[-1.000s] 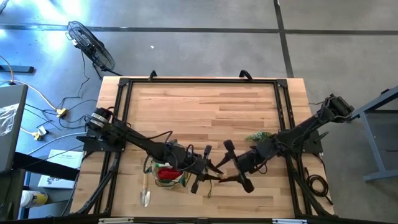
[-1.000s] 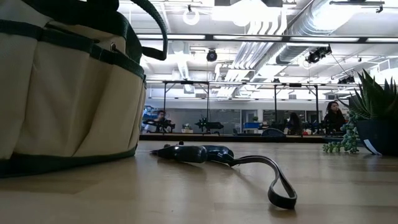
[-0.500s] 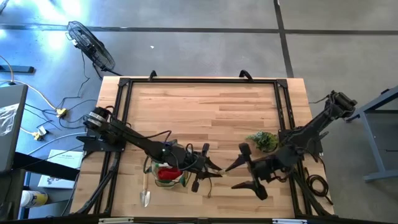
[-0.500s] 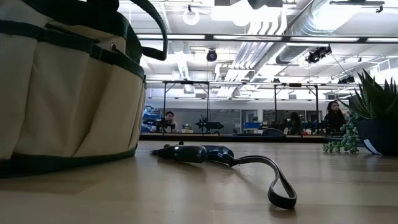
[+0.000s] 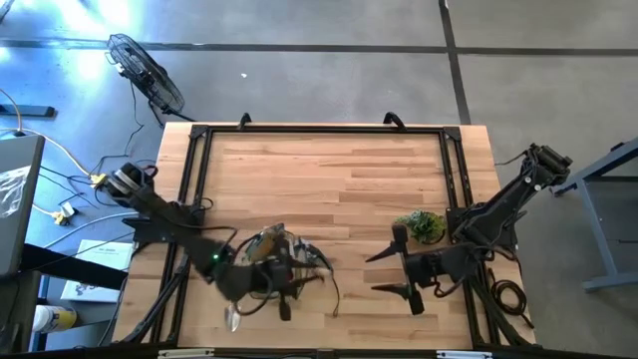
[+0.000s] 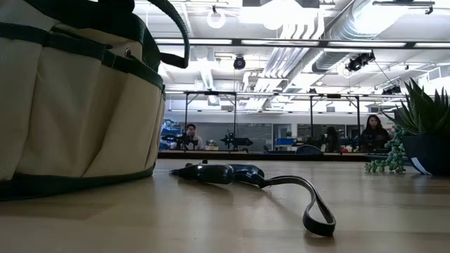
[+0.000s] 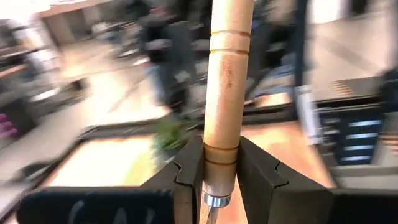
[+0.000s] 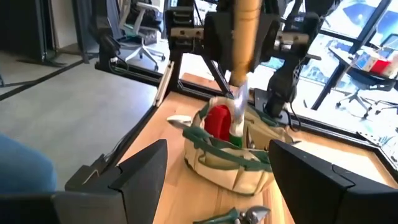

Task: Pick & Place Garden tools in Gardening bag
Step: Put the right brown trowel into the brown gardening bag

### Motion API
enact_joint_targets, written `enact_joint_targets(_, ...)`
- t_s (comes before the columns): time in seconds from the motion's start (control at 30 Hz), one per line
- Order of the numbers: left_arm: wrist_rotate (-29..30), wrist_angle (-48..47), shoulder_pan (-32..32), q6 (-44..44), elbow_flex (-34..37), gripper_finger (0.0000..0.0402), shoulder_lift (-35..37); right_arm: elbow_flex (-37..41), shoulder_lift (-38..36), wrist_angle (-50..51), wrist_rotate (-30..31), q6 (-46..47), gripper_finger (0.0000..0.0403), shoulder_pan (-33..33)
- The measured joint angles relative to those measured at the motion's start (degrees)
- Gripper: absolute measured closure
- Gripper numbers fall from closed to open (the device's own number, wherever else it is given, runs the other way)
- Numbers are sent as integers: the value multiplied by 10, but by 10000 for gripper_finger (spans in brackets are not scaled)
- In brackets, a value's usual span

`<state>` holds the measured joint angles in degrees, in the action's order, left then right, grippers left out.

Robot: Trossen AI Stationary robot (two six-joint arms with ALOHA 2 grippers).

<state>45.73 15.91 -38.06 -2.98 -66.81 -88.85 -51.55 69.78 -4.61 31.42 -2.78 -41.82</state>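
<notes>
High view: the left gripper (image 5: 261,282) sits over the gardening bag (image 5: 271,261) at the table's near-left; the tool it carries cannot be made out here. The right gripper (image 5: 391,272) hovers well to the right of the bag with its fingers spread wide and empty, near the plant sprig (image 5: 423,224). The left arm is plainly the nearer one to the bag.

Low view: the gardening bag (image 6: 77,98) fills the left side, and the dark-handled pruners (image 6: 232,173) lie flat on the table (image 6: 225,218) just beside it, their loop strap trailing away from the bag.

Left wrist view: the left fingers (image 7: 189,180) pinch a wooden-handled trowel (image 7: 227,81) at the collar of its handle, which runs straight out past the fingertips.

Right wrist view: the trowel (image 8: 241,68) hangs upright just beside the bag (image 8: 233,155), blade end down but not yet in the opening beside the red cloth item (image 8: 217,122). My judgement: its long axis is near vertical, so the drop turns on a straight descent once it is over the bag.
</notes>
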Motion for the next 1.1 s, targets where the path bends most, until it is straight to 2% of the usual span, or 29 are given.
enact_joint_targets(0.23, 295, -116, -70, 124, 0, 338, 14, 0, 0, 11, 0, 2, 131, 6)
enact_joint_targets(0.3, 354, -179, -83, 196, 0, 338, 21, 0, 0, 10, -3, 2, 131, 8)
enact_joint_targets(0.37, 385, -260, -96, 288, 0, 338, 30, 0, 0, 11, -3, 7, 131, 10)
enact_joint_targets(0.57, 413, -509, -105, 633, 1, 338, 40, 0, 0, 16, -4, 15, 131, 11)
enact_joint_targets(0.67, 411, -563, -101, 748, 18, 338, 37, 0, 0, 17, -5, 15, 132, 11)
enact_joint_targets(0.97, 407, -534, -96, 858, 111, 338, 35, 0, 1, 19, -5, 17, 137, 11)
enact_joint_targets(1.1, 406, -480, -96, 864, 153, 338, 35, 0, 1, 20, -5, 17, 137, 11)
